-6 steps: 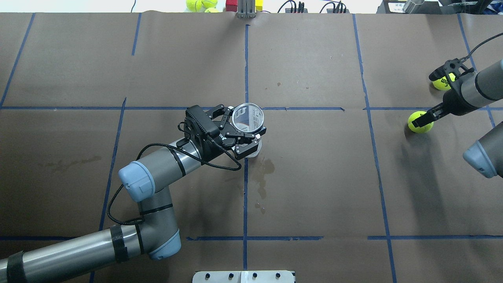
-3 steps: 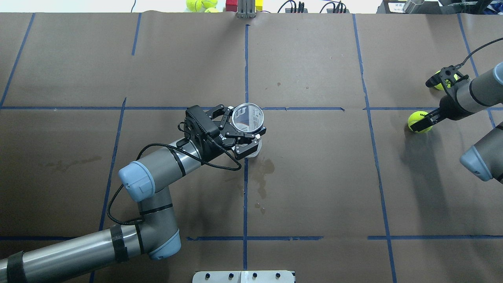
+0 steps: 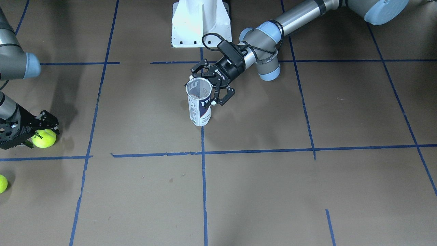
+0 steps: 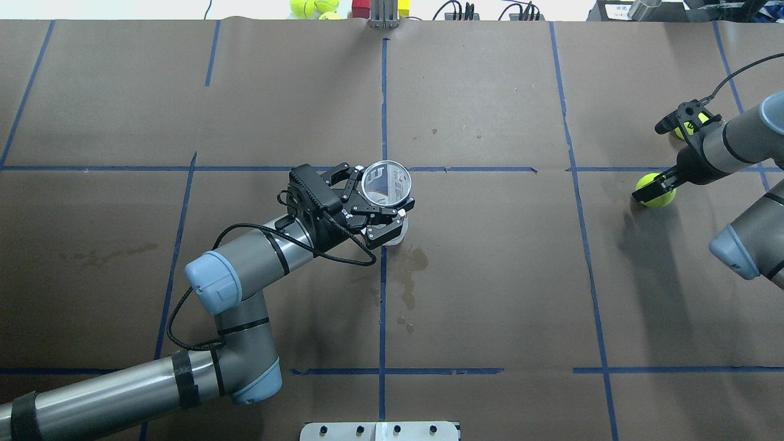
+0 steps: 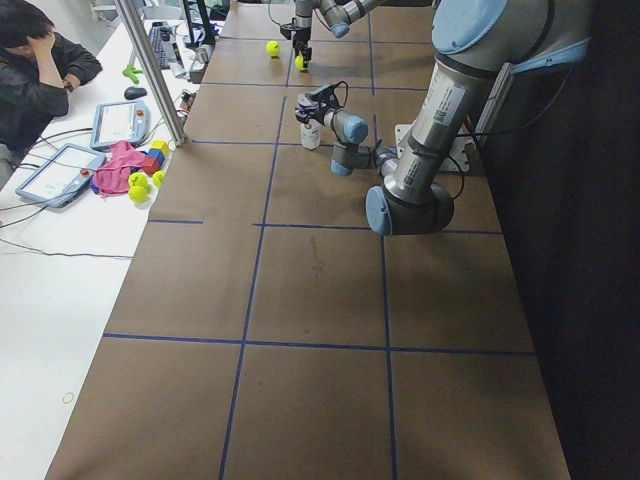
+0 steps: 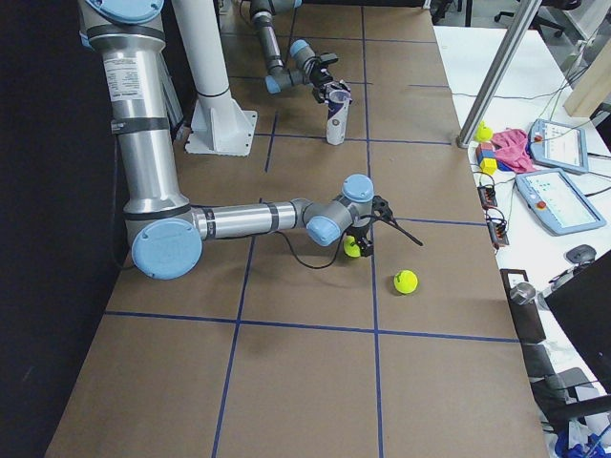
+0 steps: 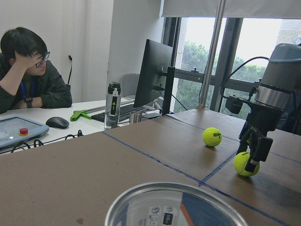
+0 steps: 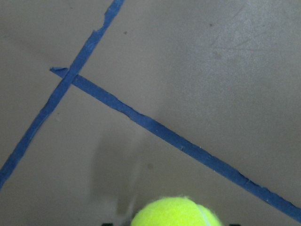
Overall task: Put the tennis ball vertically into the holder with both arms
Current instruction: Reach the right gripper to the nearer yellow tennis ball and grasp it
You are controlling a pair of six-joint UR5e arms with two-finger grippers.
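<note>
The right tool [image 3: 20, 135] straddles a tennis ball [image 3: 44, 138] low over the bench [image 3: 307, 191], near its right end. The left tool [image 4: 373, 205] grasps the holder [image 3: 199, 102], upright at the bench's centre, mouth open upward. A second ball [image 3: 2, 183] lies nearby.

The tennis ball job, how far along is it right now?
Done: the left claw grips the holder upright, its open mouth facing up. In hand: the right claw is down around a tennis ball that looks to sit on the table; whether it has closed is unclear. Left: lift the ball, carry it over and drop it in. A second ball lies nearby.
</note>
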